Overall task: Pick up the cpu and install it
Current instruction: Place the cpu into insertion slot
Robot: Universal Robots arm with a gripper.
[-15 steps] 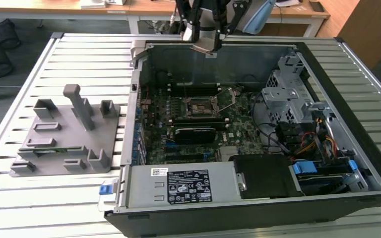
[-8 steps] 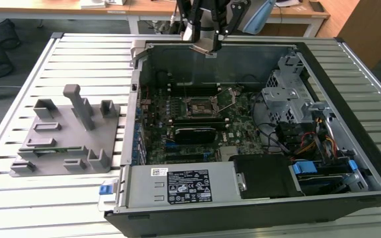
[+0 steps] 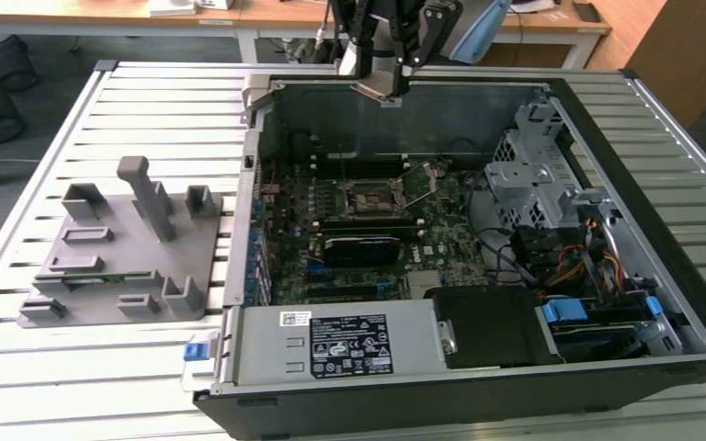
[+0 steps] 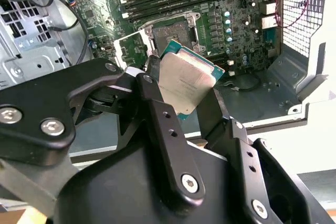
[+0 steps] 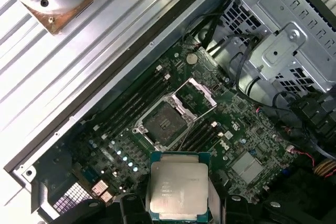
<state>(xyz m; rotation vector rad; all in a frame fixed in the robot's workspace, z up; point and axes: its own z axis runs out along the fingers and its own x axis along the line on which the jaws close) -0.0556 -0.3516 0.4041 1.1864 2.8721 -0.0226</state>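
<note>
The cpu [image 4: 186, 82], a flat square chip with a pale silver top and green rim, sits clamped between my black fingers [image 4: 157, 114]; the first wrist view shows the cpu [image 5: 177, 188] from above. My gripper [image 3: 384, 90] hangs above the far wall of the open computer case [image 3: 647, 119]. Below it lies the motherboard [image 3: 439, 234] with its dark square socket [image 3: 375, 197], the metal frame flipped open. The socket [image 5: 164, 124] and the socket [image 4: 176, 35] stand apart from the chip, with air between them.
A grey fixture [image 3: 120, 248] with posts and slots stands on the slatted table [image 3: 647, 87] at the exterior view's left. In the case, a metal drive cage [image 3: 537, 175], bundled cables [image 3: 574, 266] and a power supply [image 3: 328, 340] surround the board.
</note>
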